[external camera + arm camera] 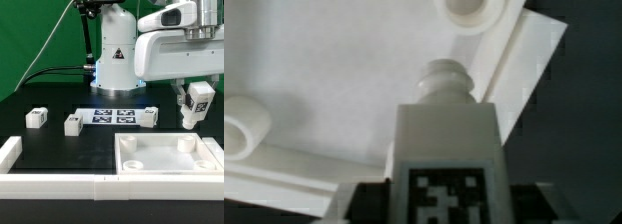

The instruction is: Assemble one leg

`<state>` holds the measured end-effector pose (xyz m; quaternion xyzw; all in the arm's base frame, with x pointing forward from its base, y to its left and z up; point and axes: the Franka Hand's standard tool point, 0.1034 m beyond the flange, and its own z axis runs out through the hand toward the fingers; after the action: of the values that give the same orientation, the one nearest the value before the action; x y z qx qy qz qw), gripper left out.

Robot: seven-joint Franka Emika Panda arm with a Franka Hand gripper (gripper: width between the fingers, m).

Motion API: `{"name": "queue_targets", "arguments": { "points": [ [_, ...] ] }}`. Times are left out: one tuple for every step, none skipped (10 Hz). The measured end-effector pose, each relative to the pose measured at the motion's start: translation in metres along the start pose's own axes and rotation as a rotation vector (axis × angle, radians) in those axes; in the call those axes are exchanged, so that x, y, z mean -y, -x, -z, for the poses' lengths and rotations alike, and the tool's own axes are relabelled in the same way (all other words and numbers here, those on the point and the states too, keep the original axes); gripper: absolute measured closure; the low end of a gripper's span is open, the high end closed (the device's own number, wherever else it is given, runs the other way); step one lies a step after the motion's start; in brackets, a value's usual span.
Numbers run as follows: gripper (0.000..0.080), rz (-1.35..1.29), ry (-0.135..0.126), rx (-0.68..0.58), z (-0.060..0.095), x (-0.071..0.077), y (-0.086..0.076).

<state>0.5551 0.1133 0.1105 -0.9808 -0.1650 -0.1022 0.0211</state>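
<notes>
My gripper (195, 100) is shut on a white leg (194, 106) with a marker tag on its face and holds it above the far right corner of the large white square tray-like piece (168, 156). In the wrist view the leg (446, 140) points its threaded tip at the tray (331, 70), between two corner sockets (242, 122). Three more legs lie on the black table: one at the exterior view's left (38, 118), one beside it (72, 124), one near the middle (149, 117).
The marker board (116, 116) lies flat at the back of the table. A white rail (60, 183) runs along the front edge and up the exterior view's left side. The arm's white base (116, 60) stands behind.
</notes>
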Motion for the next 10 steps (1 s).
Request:
{"name": "queue_targets", "arguments": {
  "points": [
    [0.0512,0.0,0.0,0.003,0.0,0.0,0.0],
    [0.0512,0.005,0.004,-0.034,0.001,-0.001,-0.004],
    [0.0512,0.019,0.031,-0.202,0.003,-0.006,-0.007],
    [0.0512,0.016,0.035,-0.225,-0.001,-0.009,-0.002],
    [0.0512,0.015,0.037,-0.236,-0.002,-0.012,-0.011],
    [0.0512,0.011,0.038,-0.238,-0.003,-0.017,-0.024],
    [0.0512,0.01,0.04,-0.245,-0.006,-0.021,-0.031],
    [0.0512,0.009,0.039,-0.247,-0.009,-0.024,-0.035],
    [0.0512,0.009,0.038,-0.248,-0.014,-0.024,-0.038],
    [0.0512,0.007,0.035,-0.248,-0.019,-0.024,-0.042]
  ]
}}
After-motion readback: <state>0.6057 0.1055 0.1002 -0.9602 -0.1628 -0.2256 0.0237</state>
